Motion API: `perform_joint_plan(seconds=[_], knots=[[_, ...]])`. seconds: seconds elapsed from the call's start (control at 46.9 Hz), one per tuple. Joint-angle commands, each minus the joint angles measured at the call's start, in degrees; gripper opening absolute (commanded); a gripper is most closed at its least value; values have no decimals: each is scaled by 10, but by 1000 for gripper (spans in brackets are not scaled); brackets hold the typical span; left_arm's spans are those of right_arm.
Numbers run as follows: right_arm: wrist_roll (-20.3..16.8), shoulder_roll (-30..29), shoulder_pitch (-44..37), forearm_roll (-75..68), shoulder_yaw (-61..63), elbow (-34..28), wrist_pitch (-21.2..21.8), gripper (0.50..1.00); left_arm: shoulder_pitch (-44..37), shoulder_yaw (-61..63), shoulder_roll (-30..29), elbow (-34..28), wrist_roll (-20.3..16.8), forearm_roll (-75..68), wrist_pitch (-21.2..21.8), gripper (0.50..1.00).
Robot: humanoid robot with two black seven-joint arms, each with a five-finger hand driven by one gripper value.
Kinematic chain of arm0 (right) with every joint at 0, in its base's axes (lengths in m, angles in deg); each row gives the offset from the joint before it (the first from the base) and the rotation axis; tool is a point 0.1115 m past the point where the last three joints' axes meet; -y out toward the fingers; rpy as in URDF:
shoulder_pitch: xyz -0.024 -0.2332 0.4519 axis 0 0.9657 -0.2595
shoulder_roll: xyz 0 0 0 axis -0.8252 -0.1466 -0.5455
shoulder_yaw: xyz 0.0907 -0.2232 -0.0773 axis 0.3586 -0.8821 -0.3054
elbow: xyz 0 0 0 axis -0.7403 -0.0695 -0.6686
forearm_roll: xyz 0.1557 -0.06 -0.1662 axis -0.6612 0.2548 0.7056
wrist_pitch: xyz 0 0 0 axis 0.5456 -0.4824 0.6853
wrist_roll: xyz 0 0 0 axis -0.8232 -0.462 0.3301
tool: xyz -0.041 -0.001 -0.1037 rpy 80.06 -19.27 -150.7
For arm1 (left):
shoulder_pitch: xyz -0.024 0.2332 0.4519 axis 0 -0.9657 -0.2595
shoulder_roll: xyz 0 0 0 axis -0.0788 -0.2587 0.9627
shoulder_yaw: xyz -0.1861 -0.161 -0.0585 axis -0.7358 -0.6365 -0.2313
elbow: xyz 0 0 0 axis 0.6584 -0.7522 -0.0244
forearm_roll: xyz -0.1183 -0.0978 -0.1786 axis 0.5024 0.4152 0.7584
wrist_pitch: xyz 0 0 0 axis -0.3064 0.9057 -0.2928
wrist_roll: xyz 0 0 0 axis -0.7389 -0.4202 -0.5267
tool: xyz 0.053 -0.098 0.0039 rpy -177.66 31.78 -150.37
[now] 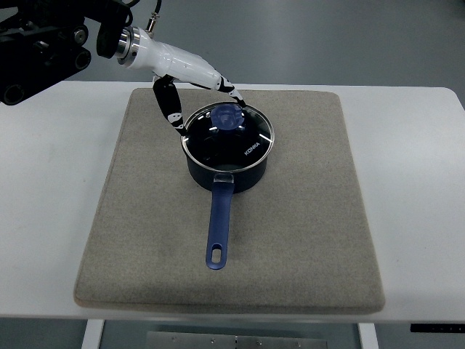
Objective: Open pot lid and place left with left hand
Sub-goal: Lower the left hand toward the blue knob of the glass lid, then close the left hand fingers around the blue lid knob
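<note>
The white left hand [197, 86] reaches in with fingers spread, holding nothing. Its thumb drops beside the rim of the round glass lid [231, 134]; the other fingertips nearly reach the lid's blue knob [228, 116] (contact unclear). Just below the hand, the lid sits on the dark blue long-handled saucepan [221, 190], atop the grey felt mat [305, 240].

The lid [228, 135] is showing clear, glossy glass inside a bright metal rim, with a smooth blue plastic-looking knob [227, 116]. The pot [227, 173] is gleaming dark blue and its handle [219, 227] looks smooth. The mat [305, 233] is looking like rough, matt grey-brown cloth. The counter [51, 211] is appearing smooth and white. The left hand [190, 81] is wearing glossy white plastic-looking shells with black joints.
</note>
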Motion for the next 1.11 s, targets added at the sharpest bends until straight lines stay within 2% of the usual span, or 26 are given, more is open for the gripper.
perform_joint_plan(seconds=[0.0,0.64,1.088], knots=[[0,0,0,0,0,0,0,915,6,0,4,1,0,-18,0,990],[0,0,0,0,0,0,0,917,39,41,47,-3,0,-56,-4,990],[0,0,0,0,0,0,0,917,47,52,55,-7,0,-57,-6,990]])
